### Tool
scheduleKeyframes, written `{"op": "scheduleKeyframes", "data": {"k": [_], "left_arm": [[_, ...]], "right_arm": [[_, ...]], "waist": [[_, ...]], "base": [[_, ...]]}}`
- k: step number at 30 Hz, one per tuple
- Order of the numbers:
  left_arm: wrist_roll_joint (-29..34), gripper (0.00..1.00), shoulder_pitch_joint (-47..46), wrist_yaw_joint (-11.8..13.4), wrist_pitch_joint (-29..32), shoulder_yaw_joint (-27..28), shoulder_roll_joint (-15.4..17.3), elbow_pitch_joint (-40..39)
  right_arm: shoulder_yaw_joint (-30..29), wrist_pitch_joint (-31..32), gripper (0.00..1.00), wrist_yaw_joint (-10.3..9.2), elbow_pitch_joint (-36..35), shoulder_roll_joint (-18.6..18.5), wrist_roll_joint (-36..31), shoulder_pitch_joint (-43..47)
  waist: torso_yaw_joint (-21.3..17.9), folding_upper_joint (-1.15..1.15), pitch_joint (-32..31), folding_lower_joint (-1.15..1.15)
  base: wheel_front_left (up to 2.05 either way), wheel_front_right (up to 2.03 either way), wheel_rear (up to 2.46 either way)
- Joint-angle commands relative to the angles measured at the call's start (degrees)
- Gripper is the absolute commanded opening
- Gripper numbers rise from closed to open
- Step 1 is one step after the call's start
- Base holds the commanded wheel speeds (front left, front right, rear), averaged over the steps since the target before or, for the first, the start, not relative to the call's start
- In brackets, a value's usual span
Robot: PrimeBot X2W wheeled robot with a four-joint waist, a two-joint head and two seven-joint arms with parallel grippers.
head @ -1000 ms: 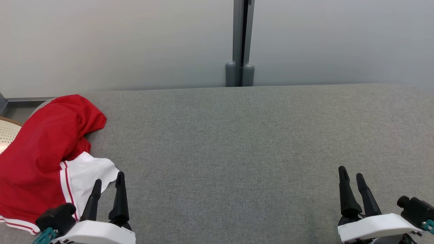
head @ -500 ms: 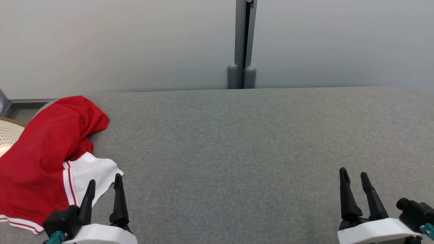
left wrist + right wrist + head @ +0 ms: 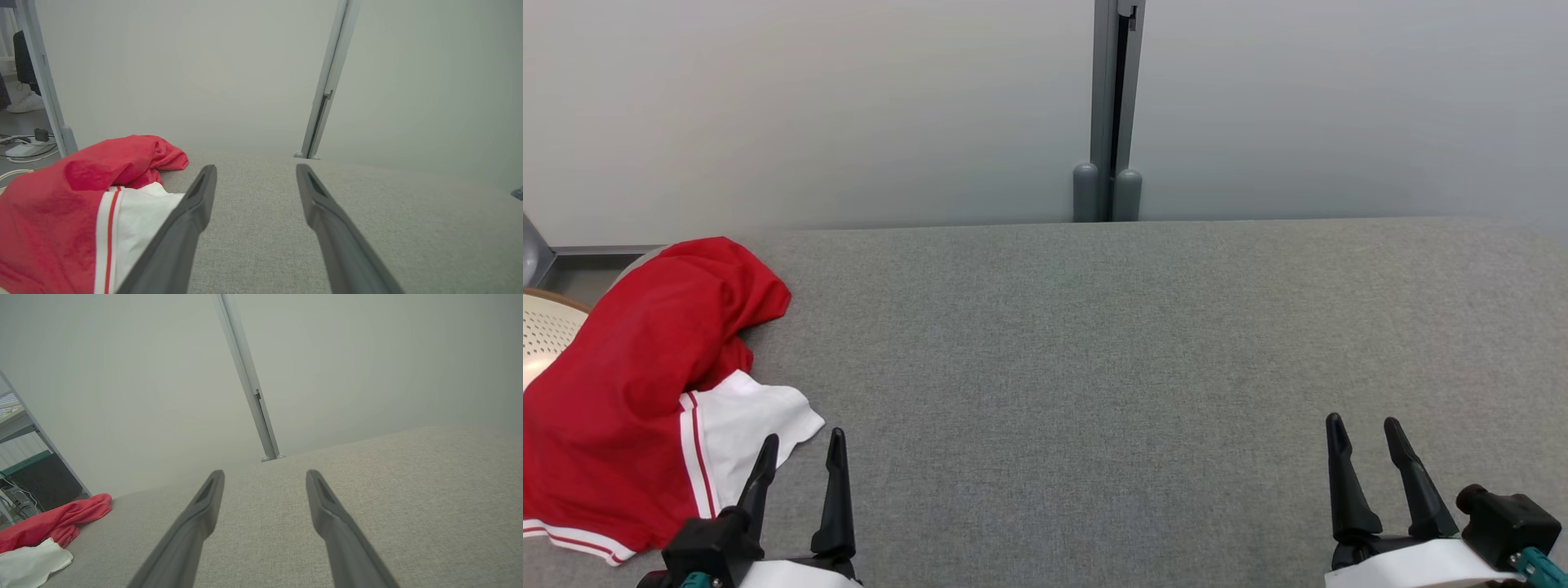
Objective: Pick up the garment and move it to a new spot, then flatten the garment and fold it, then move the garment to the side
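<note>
While the left gripper (image 3: 803,438) and right gripper (image 3: 1362,421) stand spread, the red-and-white garment (image 3: 621,384) lies crumpled.

Four kinds of thing, counted
One grey fabric tabletop (image 3: 1094,343), one crumpled red-and-white cloth garment (image 3: 621,392), one cream perforated rim (image 3: 543,335), two black-fingered grippers: left gripper (image 3: 803,438), right gripper (image 3: 1362,421).

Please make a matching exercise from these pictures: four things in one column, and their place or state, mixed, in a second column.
1 garment
2 left end effector
3 right end effector
4 post

A upright behind the table
B open, far from the garment
C crumpled at the table's left edge
D open, next to the garment

Pairs: 1-C, 2-D, 3-B, 4-A
</note>
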Motion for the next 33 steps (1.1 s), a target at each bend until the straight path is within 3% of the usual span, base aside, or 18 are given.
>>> {"op": "scheduleKeyframes", "data": {"k": [1, 9, 19, 33], "left_arm": [[1.6, 1.0, 0.4, -0.4, -0.5, 0.2, 0.2, -0.5], [5.8, 1.0, 1.1, -1.5, -1.5, 0.5, -0.3, -0.3], [10.0, 1.0, 2.3, -5.0, -2.7, 2.1, -1.5, 0.7], [16.8, 1.0, 3.2, -5.8, -4.1, 2.7, -2.5, 1.0]], "right_arm": [[0.1, -0.7, 1.0, 0.01, -0.7, -0.4, -1.5, 0.3], [1.1, -1.7, 1.0, 0.01, -0.9, -0.4, -5.1, 0.7], [1.3, -2.8, 1.0, 0.01, -1.4, -0.4, -9.0, 1.3], [1.9, -4.2, 1.0, 0.01, 0.3, -0.5, -14.1, 2.2]], "waist": [[-0.1, 0.0, 0.0, 0.0], [-0.5, 0.0, -0.5, 0.0], [-1.1, 0.0, -1.2, 0.0], [-1.2, 0.0, -1.8, 0.0]], "base": [[0.0, 0.0, 0.0], [0.0, 0.0, 0.0], [0.0, 0.0, 0.0], [0.0, 0.0, 0.0]]}}
